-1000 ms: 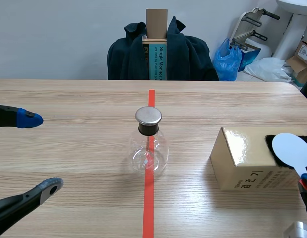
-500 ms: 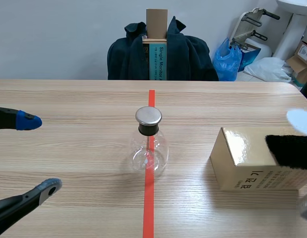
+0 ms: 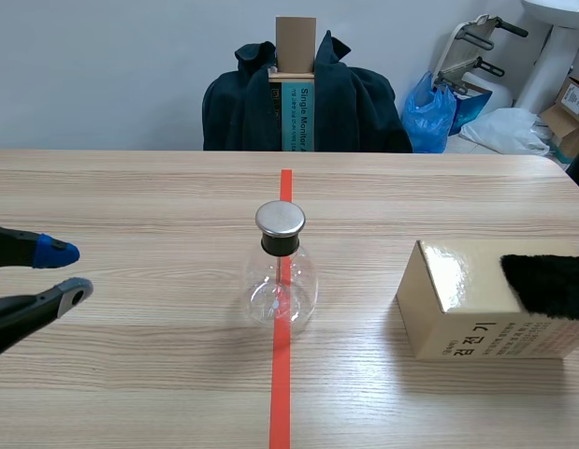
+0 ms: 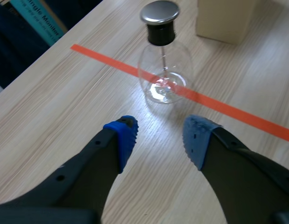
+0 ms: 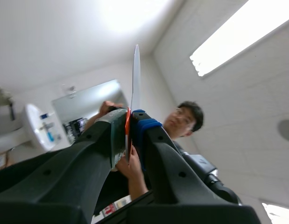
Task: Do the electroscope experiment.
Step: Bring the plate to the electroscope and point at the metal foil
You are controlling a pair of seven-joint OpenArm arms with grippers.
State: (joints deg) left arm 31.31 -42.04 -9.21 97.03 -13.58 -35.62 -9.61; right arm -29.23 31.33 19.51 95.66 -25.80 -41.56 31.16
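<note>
Electroscope flask (image 3: 281, 281), rod (image 4: 163, 59) inside, sits unmoved. Left of it my released left hand (image 3: 66, 271) has narrowed; my right hand (image 5: 130, 122) clenches the white paddle (image 5: 136, 79), now raised.

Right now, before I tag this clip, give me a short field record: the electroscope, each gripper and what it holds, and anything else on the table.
electroscope: glass flask with a metal cap, upright on the red tape line, nothing touching it
left gripper: open, low over the table, the flask ahead of it and apart from it
right gripper: shut on a white disc paddle, pointing up toward the ceiling
other: cardboard box on the right arm's side of the flask, black fuzzy cloth on top of it
</note>
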